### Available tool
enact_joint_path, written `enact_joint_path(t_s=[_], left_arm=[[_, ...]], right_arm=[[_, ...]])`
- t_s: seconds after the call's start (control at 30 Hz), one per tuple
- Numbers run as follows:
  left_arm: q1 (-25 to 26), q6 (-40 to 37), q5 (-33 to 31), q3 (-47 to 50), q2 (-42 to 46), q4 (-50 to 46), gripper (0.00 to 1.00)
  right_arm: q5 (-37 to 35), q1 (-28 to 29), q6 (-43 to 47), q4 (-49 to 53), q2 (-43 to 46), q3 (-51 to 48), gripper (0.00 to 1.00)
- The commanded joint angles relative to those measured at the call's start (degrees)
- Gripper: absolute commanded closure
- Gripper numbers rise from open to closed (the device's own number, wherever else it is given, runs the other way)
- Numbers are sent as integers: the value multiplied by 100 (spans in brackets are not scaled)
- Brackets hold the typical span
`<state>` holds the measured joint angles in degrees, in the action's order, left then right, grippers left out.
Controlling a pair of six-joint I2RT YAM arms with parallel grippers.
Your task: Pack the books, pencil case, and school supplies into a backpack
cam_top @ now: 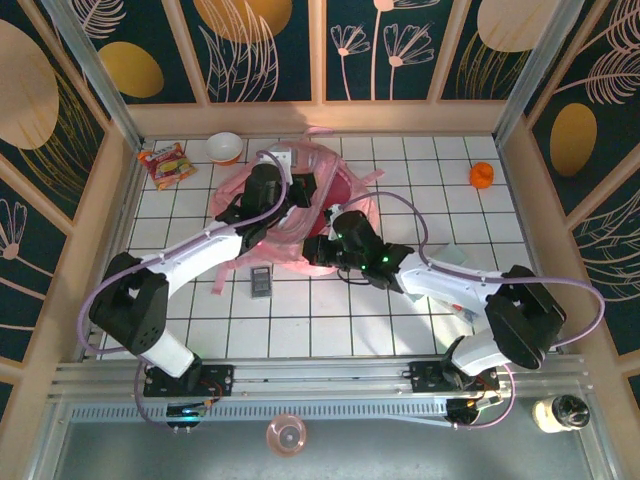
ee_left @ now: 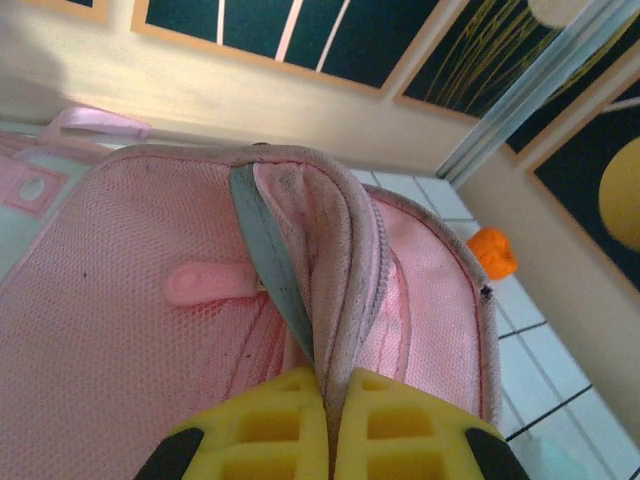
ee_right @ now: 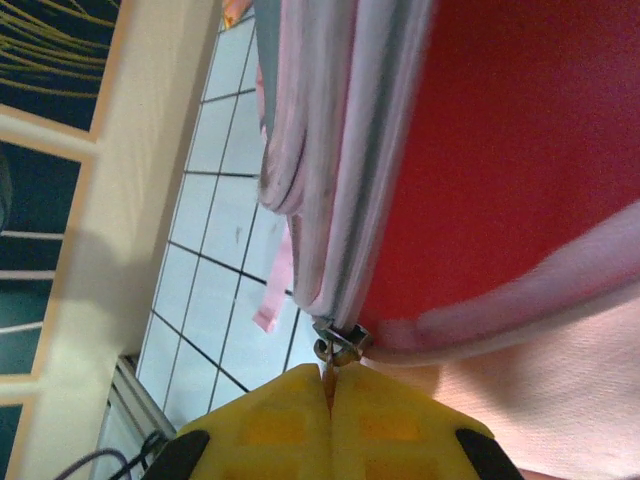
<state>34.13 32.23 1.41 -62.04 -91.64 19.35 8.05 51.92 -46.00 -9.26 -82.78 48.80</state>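
One tiled counter (cam_top: 440, 190) carries the pink backpack (cam_top: 330, 185) (ee_left: 120, 280) (ee_right: 520, 150) at its middle. The left end effector (cam_top: 263, 188) (ee_left: 328, 385), pressed together, pinches the fabric rim (ee_left: 335, 250) of the backpack's opening. The right end effector (cam_top: 318, 248) (ee_right: 328, 385) pinches the zipper pull (ee_right: 335, 345). The grey calculator (cam_top: 260, 282) lies just beside the backpack's near edge.

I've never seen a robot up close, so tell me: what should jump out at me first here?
The big pink backpack in the middle of the tiled table, with both arms reaching to it. The left claw is shut on its opening's rim and the right claw on its metal zip pull. A small dark calculator lies on the tiles close by the bag, on the side of the arms' bases.
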Motion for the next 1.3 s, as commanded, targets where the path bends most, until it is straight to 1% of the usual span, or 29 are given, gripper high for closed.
enact_joint_path(t_s=[0.0, 0.1, 0.2, 0.3, 0.37, 0.43, 0.57, 0.6, 0.7, 0.77, 0.83, 0.9, 0.97, 1.0, 1.1, 1.17, 1.27], left_arm=[[-34, 617, -346, -820, 45, 2241, 100], [-36, 825, -407, -1029, -76, 2359, 100], [-32, 928, -465, -1172, -151, 2407, 100], [-33, 914, -484, -1248, -163, 2377, 100], [-34, 760, -455, -1266, -124, 2251, 100], [-35, 566, -472, -1218, -47, 2099, 100], [-38, 23, -457, -964, 144, 1832, 100], [-46, -93, -435, -900, 177, 1798, 100], [-81, -481, -169, -782, 250, 1577, 100], [-102, -760, 55, -710, 302, 1441, 100], [-111, -992, 194, -661, 367, 1282, 100], [-117, -1137, 285, -619, 430, 1141, 100], [-137, -1248, 428, -586, 495, 1027, 100], [-135, -1273, 508, -573, 514, 1014, 100], [-149, -1304, 719, -554, 561, 934, 100], [-152, -1311, 818, -576, 576, 880, 100], [-152, -1308, 868, -609, 590, 800, 100]], right_arm=[[-313, 399, -439, -459, -112, -85, 100], [-653, 588, -580, -784, -329, 3, 100], [-745, 729, -734, -1141, -600, 181, 100], [-784, 843, -749, -1142, -843, 485, 100], [-805, 842, -711, -995, -874, 588, 100], [-846, 813, -709, -1024, -738, 447, 92], [-981, 691, -507, -1047, -88, -64, 68], [-1004, 666, -366, -1021, 115, -158, 64], [-1398, 623, 157, -552, 787, -255, 56], [-1538, 508, 524, -155, 1168, -199, 53], [-1533, 271, 781, 80, 1475, -176, 52], [-1338, -55, 957, 151, 1722, -196, 50], [-1001, -484, 1001, 144, 1818, -243, 44], [-846, -664, 1027, 114, 1822, -263, 44], [-16, -1166, 1093, -41, 1629, -204, 42], [514, -1354, 1056, -217, 1372, -113, 42], [1222, -1387, 929, -714, 976, 20, 42]])
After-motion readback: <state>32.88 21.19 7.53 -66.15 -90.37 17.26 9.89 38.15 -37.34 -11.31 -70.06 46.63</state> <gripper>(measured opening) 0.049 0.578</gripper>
